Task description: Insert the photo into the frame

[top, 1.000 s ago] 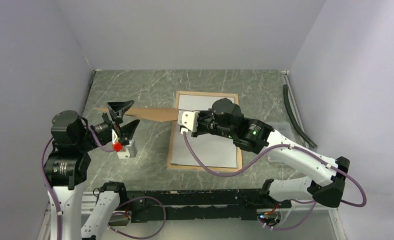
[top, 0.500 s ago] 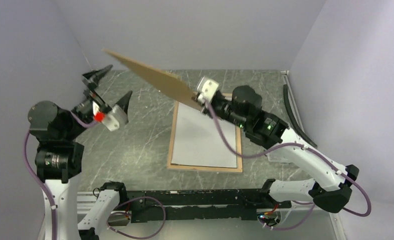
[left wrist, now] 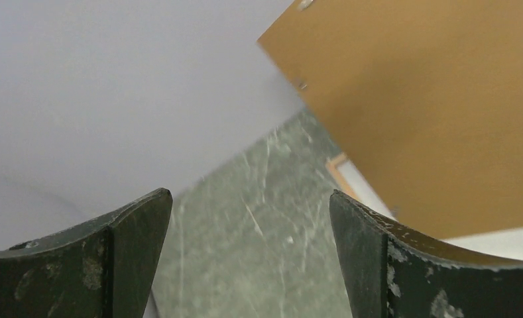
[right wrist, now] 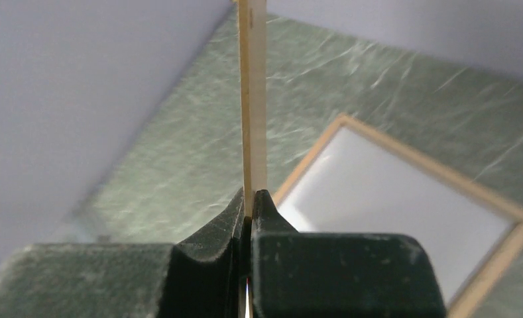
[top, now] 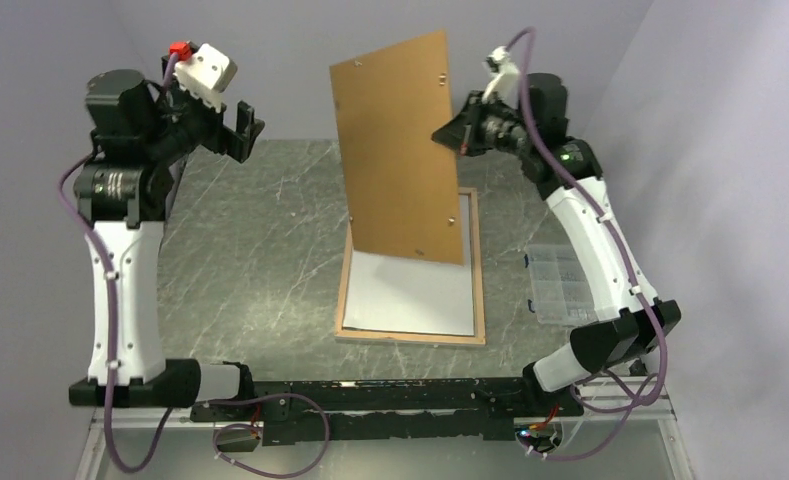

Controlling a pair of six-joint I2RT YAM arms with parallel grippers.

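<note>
- Right tool (right wrist: 250, 199) is clamped on the edge of the brown board (top: 395, 140), holding it upright above the frame (top: 411, 337).
- Left tool (left wrist: 248, 199) is wide open and empty, up high.
- The frame lies flat on the desk (top: 260, 250), wood side up.

White shells and black joint housings on the left arm (top: 122, 290) and right arm (top: 595, 245). Alongside both, looped purple cables (top: 68, 190). Atop a white wrist block (top: 208, 68), a red tab (top: 180, 49). Small green light (top: 567, 155). Dark, scuffed, wedge-shaped fingers (left wrist: 129, 258) on the left gripper (left wrist: 248, 199).
</note>
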